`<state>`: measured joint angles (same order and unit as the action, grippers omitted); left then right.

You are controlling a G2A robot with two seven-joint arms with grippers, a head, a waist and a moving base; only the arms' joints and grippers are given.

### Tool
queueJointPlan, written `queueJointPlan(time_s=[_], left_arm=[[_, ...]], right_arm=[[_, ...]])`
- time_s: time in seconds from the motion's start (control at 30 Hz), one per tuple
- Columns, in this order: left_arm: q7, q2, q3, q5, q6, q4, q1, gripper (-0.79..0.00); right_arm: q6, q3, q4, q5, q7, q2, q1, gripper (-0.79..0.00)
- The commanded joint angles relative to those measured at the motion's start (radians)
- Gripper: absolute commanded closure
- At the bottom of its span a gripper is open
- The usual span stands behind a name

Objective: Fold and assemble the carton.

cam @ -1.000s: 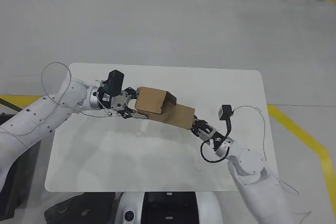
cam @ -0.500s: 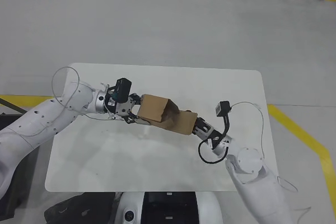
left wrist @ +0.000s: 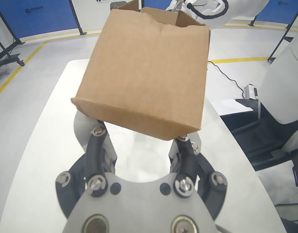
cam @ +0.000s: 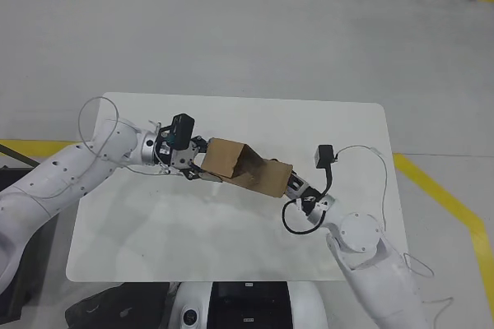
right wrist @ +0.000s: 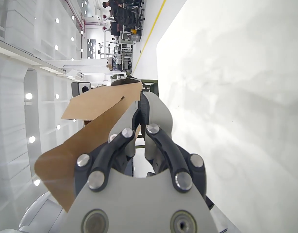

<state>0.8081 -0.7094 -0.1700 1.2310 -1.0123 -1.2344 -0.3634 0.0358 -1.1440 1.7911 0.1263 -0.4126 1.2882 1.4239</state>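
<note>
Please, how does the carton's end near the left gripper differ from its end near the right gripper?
On the carton, the end at the left gripper looks closed, with a straight folded edge; the end at the right gripper is open, with flaps standing out. The left end shows the full box width; at the right end the jaws are shut on one thin flap. Both ends are plain brown cardboard.

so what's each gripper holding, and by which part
Both hold the carton. The left gripper clamps the end nearest it across its width; the right gripper pinches a flap at the opposite, open end.
</note>
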Motion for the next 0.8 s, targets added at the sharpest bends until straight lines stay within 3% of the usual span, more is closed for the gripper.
queueJointPlan(time_s=[0.0,0.1,0.17,0.23,0.3,0.33,0.57,0.77], left_arm=[[0.000,0.002,0.000,-0.010,0.000,0.001,0.002,-0.397],[0.000,0.008,0.000,-0.023,0.000,0.006,0.004,-0.391],[0.000,0.012,0.000,-0.027,0.000,0.012,0.005,-0.391],[0.000,0.016,0.000,-0.026,0.000,0.018,0.005,-0.391],[0.000,0.019,0.000,-0.021,0.000,0.026,0.006,-0.391],[0.000,0.021,0.000,-0.019,0.000,0.029,0.005,-0.388],[0.000,0.021,0.000,0.025,0.000,0.063,0.001,-0.397],[0.000,0.014,0.000,0.045,0.000,0.061,0.006,-0.403]], right_arm=[[-0.009,-0.012,-0.007,0.019,0.007,-0.001,0.008,-0.046],[-0.031,-0.036,-0.016,0.050,0.009,-0.003,0.025,-0.172],[-0.049,-0.056,-0.019,0.069,0.007,-0.006,0.039,-0.314],[-0.071,-0.076,-0.014,0.100,-0.005,-0.008,0.055,-0.391],[-0.097,-0.097,-0.005,0.136,-0.025,-0.011,0.071,-0.533],[-0.111,-0.108,-0.001,0.158,-0.041,-0.012,0.078,-0.557],[-0.123,-0.124,0.037,0.147,-0.107,-0.021,0.098,-0.653],[-0.059,-0.057,0.022,0.067,-0.097,-0.017,0.049,-0.594]])
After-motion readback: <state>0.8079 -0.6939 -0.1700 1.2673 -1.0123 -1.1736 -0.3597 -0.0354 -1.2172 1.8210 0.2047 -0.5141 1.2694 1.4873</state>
